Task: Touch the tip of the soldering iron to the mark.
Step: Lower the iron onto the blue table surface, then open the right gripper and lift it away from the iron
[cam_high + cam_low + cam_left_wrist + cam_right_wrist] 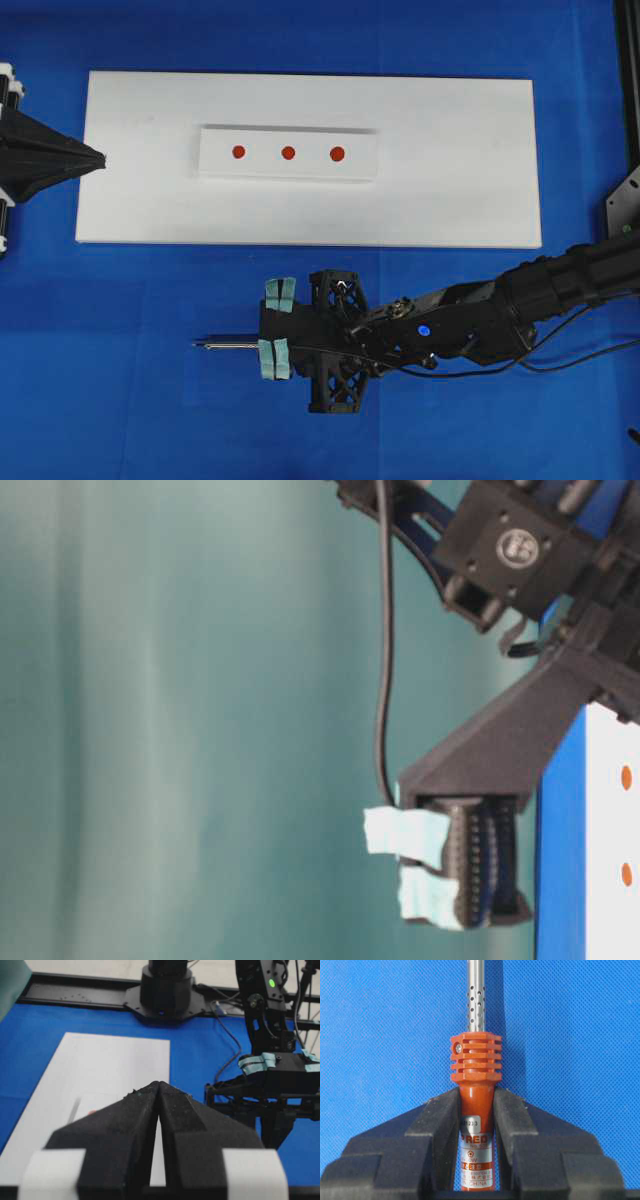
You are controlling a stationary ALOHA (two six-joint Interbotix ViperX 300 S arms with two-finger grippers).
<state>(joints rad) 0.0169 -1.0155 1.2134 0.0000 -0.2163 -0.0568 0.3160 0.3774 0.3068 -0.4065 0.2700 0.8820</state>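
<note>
Nearest to us in the overhead view, the right gripper point(274, 360) sits over the blue cloth-covered table point(100, 380), on the near side of the board and a little left of centre. In the right wrist view its black jaws are pinched on the orange-red handle of the slim pen-like soldering iron point(476, 1090), below the ribbed collar, and the perforated grey shaft runs straight out ahead. Overhead, that shaft lies level and points left, so its tip is over bare blue cloth and well apart from the target. A long black cord point(580, 345) trails off right along the arm. Farther off lies the flat white rectangular board point(450, 200), and on it the raised white rectangular block point(288, 172) carrying three red dots in a row. The mark point(288, 153), the centre dot, is untouched. At the far left edge of the board the left gripper point(100, 158) rests with its black foam-faced fingers pressed together on nothing, as the left wrist view confirms. We judge the pick-up done and the tool held. Next: open the right gripper and let go of the iron, leaving it lying on the blue cloth.
</note>
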